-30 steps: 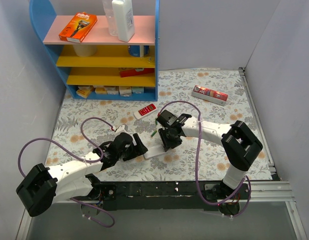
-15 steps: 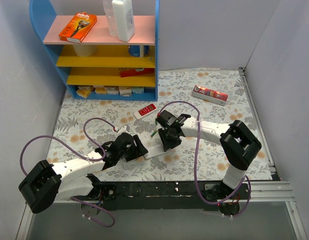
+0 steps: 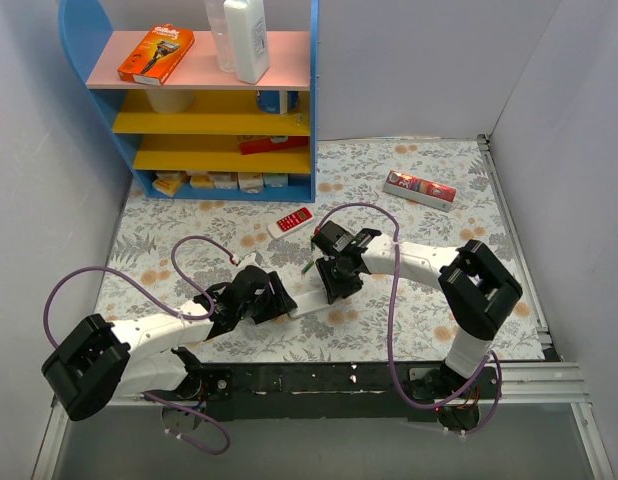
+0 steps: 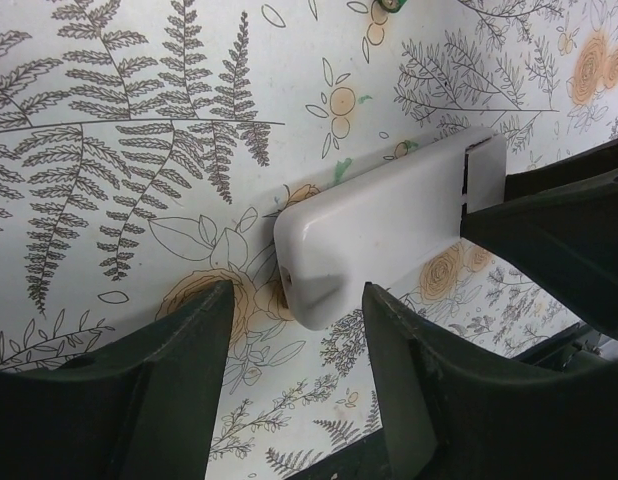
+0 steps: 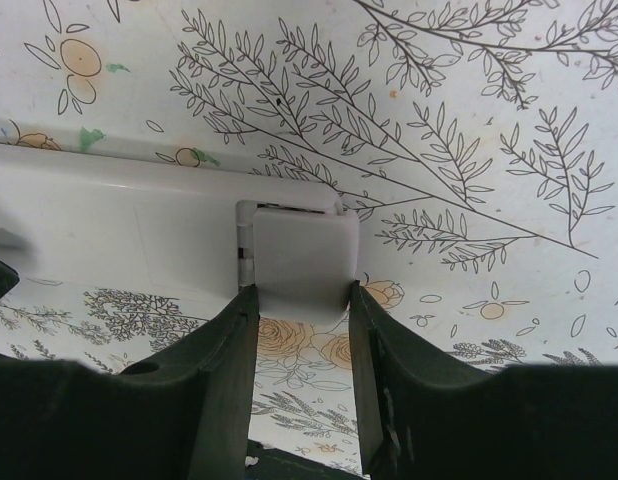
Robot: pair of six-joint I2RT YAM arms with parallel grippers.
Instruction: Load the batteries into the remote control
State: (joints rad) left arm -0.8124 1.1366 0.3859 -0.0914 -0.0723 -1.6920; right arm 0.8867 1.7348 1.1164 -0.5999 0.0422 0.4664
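Bright, even overhead light; soft shadows; wrist views sharp, dark foreground blurred.

- Black left gripper blocks the 8 o'clock end of the white oblong plastic remote control; black right gripper blocks 2 o'clock.
- Floral tabletop at 10 o'clock seems free.

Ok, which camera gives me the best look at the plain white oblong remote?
Left wrist: the white oblong remote lies almost whole in view, plain back up. Right wrist shows only one end; top external shows just a small sliver.
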